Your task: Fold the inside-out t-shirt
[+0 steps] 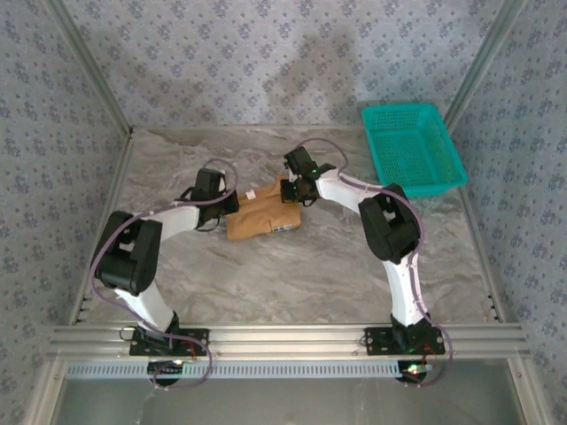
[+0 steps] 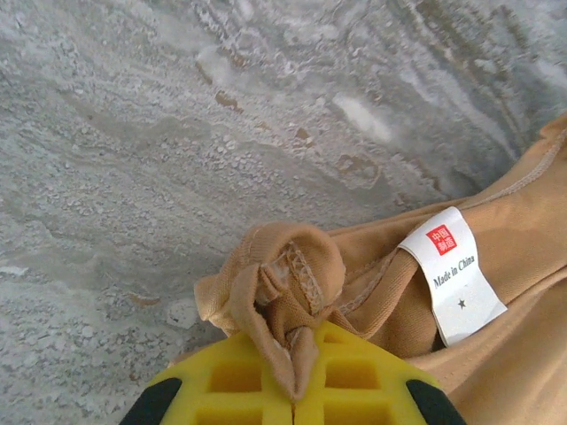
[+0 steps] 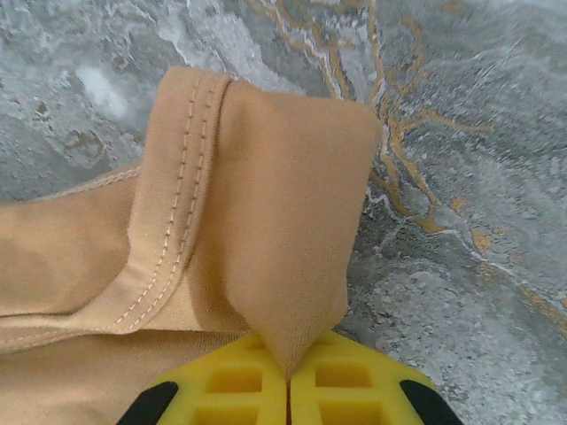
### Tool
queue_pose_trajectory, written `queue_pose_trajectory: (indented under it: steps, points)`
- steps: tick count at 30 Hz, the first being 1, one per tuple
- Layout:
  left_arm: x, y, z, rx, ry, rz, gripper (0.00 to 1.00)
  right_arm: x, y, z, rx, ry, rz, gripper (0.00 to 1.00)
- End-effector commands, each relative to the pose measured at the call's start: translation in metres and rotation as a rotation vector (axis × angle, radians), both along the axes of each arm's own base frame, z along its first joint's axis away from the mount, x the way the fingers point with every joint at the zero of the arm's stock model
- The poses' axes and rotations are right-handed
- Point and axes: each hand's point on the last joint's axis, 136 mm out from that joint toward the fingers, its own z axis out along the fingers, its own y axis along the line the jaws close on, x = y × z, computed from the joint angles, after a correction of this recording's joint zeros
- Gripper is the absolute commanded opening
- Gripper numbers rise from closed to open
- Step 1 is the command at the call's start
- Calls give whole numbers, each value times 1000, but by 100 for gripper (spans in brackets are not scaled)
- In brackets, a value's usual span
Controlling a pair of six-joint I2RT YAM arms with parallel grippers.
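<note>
The inside-out t-shirt point(image 1: 259, 215) lies as a small caramel bundle on the marble table, between the two arms. My left gripper point(image 2: 295, 394) is shut on a bunched, stitched corner of the t-shirt point(image 2: 292, 274), and a white "Made in China" tag point(image 2: 453, 274) lies just to its right. My right gripper point(image 3: 287, 376) is shut on a pointed fold of the t-shirt point(image 3: 283, 221) beside a double-stitched hem. In the top view the left gripper point(image 1: 232, 203) holds the bundle's left edge and the right gripper point(image 1: 290, 189) its upper right corner.
A teal plastic basket point(image 1: 413, 148) stands at the back right of the table. Patterned walls point(image 1: 266, 62) close the table in at the back and sides. An aluminium rail point(image 1: 283, 339) runs along the near edge by the arm bases.
</note>
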Motion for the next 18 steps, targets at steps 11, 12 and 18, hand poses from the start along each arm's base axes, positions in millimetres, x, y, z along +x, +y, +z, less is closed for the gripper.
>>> queue_pose_trajectory:
  steps: [11,12,18]
  points:
    - [0,23,114,170,-117,129,59,-21,-37,93,-63,-12,-197,52]
    - [-4,24,123,181,-125,150,58,-26,-32,98,-26,-18,-206,52]
    - [-19,-26,106,-155,-45,152,50,-36,9,91,202,50,-254,39]
